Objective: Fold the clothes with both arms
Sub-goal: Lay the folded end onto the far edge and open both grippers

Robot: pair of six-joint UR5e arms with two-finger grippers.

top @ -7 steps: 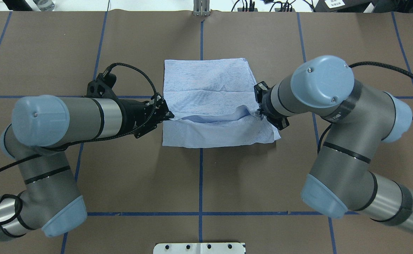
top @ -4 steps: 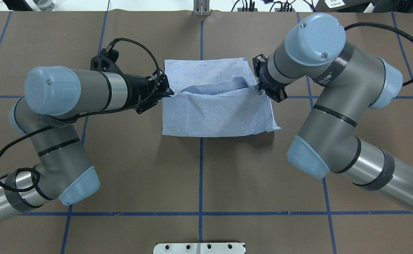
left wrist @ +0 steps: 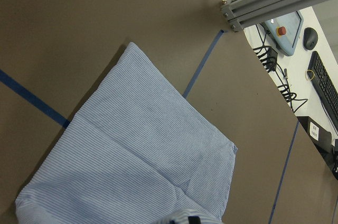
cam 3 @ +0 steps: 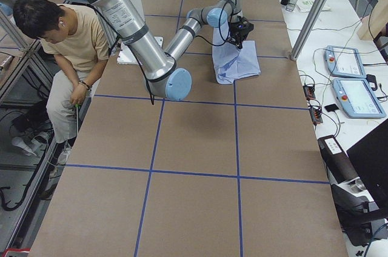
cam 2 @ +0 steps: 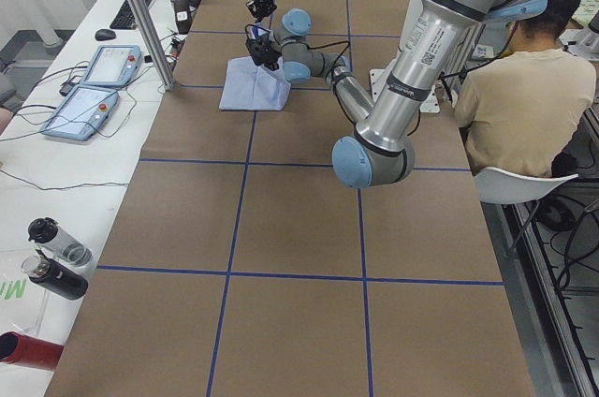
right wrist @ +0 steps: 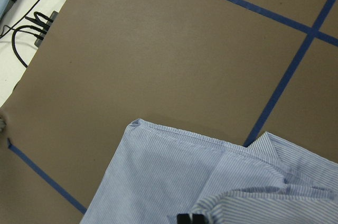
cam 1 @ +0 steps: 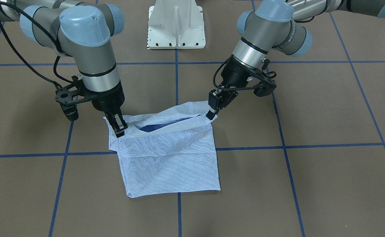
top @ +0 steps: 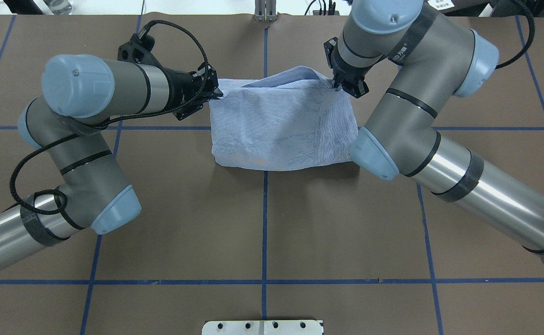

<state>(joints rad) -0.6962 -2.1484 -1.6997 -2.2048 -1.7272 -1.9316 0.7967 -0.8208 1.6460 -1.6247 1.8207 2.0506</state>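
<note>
The shirt point(top: 281, 125), light blue with fine white stripes, is found on the brown table point(top: 160, 209) straight out from the white base plate point(top: 262, 327) and well apart from it, lying across the blue tape line point(top: 264, 223) that runs away from the plate. The garment is folded to a rough rectangle. Its lower layer lies flat on the table, with the edge farthest from the base plate resting on the surface. An upper layer is raised clear of it, and the front-facing view shows a dark opening between the two layers. The left gripper point(top: 217, 94) has its fingers closed narrowly on the raised layer's corner on the base plate's left side. The right gripper point(top: 336, 83) has its fingers pinched on the opposite corner, on the plate's right side. Both corners hang at about the same height, and the cloth between them sags slightly. Each wrist view shows striped fabric gathered at the fingertips along the bottom edge of the frame, with the flat layer spread below. A seated person point(cam 2: 519, 107) in a tan top is near the base plate, off the table's edge.
</note>
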